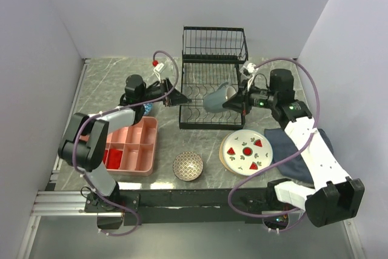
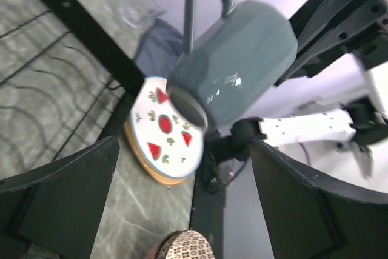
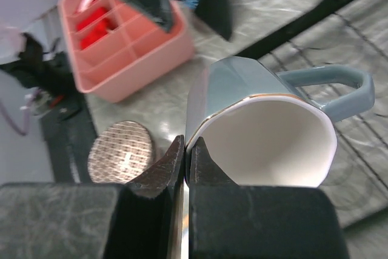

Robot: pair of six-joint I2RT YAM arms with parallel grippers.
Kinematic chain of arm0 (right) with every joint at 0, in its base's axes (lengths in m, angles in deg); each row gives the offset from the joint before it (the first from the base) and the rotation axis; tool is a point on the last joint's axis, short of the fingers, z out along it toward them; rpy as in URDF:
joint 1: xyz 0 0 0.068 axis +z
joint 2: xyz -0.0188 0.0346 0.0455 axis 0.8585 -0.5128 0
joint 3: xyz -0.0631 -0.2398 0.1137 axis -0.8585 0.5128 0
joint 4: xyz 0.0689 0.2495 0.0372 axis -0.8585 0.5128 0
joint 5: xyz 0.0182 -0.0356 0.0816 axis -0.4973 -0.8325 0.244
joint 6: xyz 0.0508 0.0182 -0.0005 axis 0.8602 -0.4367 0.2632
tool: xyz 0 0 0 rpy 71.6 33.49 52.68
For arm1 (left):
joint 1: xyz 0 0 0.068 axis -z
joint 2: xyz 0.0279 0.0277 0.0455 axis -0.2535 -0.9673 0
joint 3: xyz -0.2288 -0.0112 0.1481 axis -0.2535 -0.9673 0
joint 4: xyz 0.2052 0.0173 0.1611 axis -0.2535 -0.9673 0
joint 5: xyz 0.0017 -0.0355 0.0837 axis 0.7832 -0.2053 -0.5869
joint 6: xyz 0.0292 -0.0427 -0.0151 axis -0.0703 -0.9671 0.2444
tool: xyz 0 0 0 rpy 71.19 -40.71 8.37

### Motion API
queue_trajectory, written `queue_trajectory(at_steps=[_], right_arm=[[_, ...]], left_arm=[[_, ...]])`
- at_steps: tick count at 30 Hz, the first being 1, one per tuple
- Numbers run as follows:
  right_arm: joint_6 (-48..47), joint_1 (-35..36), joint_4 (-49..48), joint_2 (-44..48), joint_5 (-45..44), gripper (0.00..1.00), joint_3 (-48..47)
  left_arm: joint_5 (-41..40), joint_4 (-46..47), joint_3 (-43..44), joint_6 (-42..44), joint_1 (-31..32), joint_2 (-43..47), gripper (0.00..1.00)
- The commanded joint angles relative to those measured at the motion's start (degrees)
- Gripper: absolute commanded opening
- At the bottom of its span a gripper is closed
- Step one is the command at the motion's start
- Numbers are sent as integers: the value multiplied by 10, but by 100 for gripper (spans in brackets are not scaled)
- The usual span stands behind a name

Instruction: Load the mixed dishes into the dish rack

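Toward the worktop's (image 1: 109, 74) left edge lies the pink compartment tray (image 1: 130, 148), red pieces in its left cells. Just behind it, a small blue patterned bowl (image 1: 147, 108) peeks out under the left arm, mostly hidden. The left gripper (image 1: 180, 99) hovers at the left side of the dish rack (image 1: 211, 77), its fingers (image 2: 57, 195) spread wide with nothing between them. Near the front edge, right of the tray, sits the small pinkish-brown patterned bowl (image 1: 188, 165). The black wire rack stands at the back centre, its lower tier apparently bare apart from the mug. Over the rack's right front part, a grey-blue mug (image 1: 219, 98) hangs tilted on its side, handle up toward the rear. The right gripper (image 1: 236, 102) pinches the mug's rim, fingers (image 3: 159, 177) nearly together, one inside the white interior and one outside. Right of the brown bowl, the white plate with red watermelon slices (image 1: 246, 151) rests on the worktop, possibly atop a tan plate. A dark blue-grey cloth (image 1: 291, 157) lies by the right edge beneath the right arm.
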Motion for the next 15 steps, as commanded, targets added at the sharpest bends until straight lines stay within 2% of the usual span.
queue_trajectory(at_steps=[1,7,11,15], right_arm=[[43,15,-153,27,43,0,1],[110,26,-215,6,42,0,12],[123,41,-245,-10,35,0,10],[143,46,-271,-37,37,0,17]], left_arm=[[101,100,61,-89,6,-40,96],[150,154,104,-155,22,-103,96],[159,317,116,-294,27,-158,96],[160,334,134,-307,31,-167,96]])
